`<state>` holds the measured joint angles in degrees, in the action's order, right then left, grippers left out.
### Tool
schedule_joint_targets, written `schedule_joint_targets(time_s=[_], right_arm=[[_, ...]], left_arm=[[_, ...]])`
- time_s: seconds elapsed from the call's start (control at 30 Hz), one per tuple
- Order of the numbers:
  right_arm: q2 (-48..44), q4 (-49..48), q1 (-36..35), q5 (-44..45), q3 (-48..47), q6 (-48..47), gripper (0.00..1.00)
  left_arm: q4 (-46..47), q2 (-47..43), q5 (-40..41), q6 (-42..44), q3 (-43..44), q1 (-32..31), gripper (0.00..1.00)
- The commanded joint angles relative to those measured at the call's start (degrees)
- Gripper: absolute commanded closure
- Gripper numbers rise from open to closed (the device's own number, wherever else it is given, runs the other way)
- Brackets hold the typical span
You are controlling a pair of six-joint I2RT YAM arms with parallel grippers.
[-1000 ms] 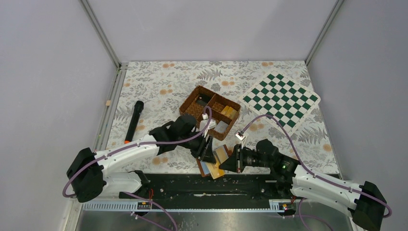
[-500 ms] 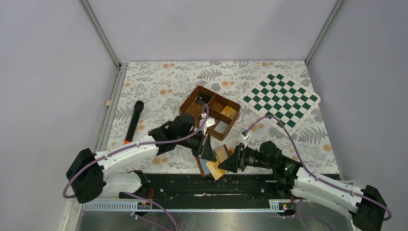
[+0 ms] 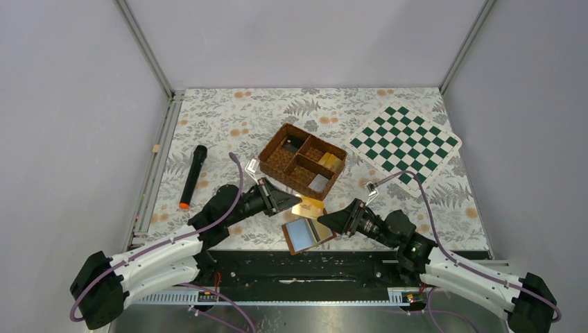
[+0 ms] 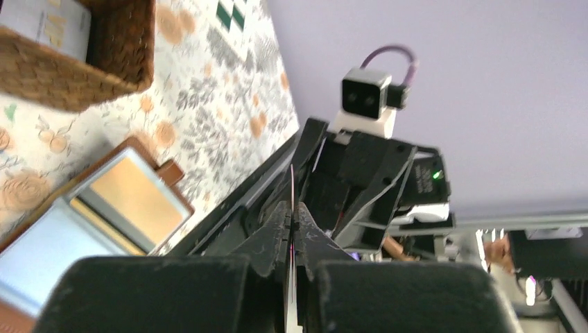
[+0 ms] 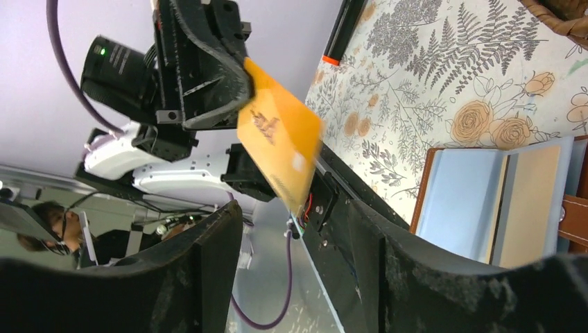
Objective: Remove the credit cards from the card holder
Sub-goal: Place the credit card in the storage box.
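The brown card holder lies open on the mat near the front edge, blue-grey pockets up. One yellow-gold card sits in its right pocket. My left gripper is shut on another yellow-gold credit card and holds it in the air just behind and above the holder. In the left wrist view this card shows edge-on between the tips of the left gripper. My right gripper stands open at the holder's right edge with nothing between its fingers. The right wrist view shows the held card and the holder.
A woven brown three-compartment basket with small items stands just behind the holder. A green-and-white checkerboard lies at the back right. A black microphone with an orange end lies at the left. The black base rail runs along the near edge.
My left gripper shut on a card, took it over from my right gripper and lifted it. My right gripper opened and drew back; the holder now lies flat and open.
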<state>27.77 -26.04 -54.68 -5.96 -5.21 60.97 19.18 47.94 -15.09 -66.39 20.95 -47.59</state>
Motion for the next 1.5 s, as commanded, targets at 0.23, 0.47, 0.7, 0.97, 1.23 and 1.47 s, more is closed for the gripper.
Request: schedule_joint_targets(time_s=[0.23, 0.47, 0.7, 0.97, 1.23, 1.47], right_arm=[[10.75, -18.76, 0.18, 1.47, -0.67, 4.79, 0.57], [10.73, -21.98, 0.18, 3.25, -0.47, 4.57, 0.51], [9.63, -17.73, 0.18, 4.3, -1.72, 3.59, 0.56], [10.75, -20.7, 0.18, 4.22, -1.72, 2.02, 1.0], [4.16, -11.92, 0.28, 1.91, -1.29, -3.83, 1.0], [2.8, -0.45, 0.7, -11.29, -4.51, -9.17, 1.0]], left_arm=[[14.3, -3.44, 12.89, -4.36, -2.68, -2.62, 1.0], [16.48, -3.11, 12.95, -4.97, -4.64, -3.12, 1.0], [17.76, -1.93, 12.85, -5.06, -4.73, -3.95, 1.0], [17.9, -1.59, 12.8, -5.51, -5.75, -6.13, 0.98], [8.41, -8.31, 10.12, -2.83, -7.47, -5.86, 0.55], [-25.68, -14.63, 2.78, 14.9, 8.43, -0.68, 0.47]])
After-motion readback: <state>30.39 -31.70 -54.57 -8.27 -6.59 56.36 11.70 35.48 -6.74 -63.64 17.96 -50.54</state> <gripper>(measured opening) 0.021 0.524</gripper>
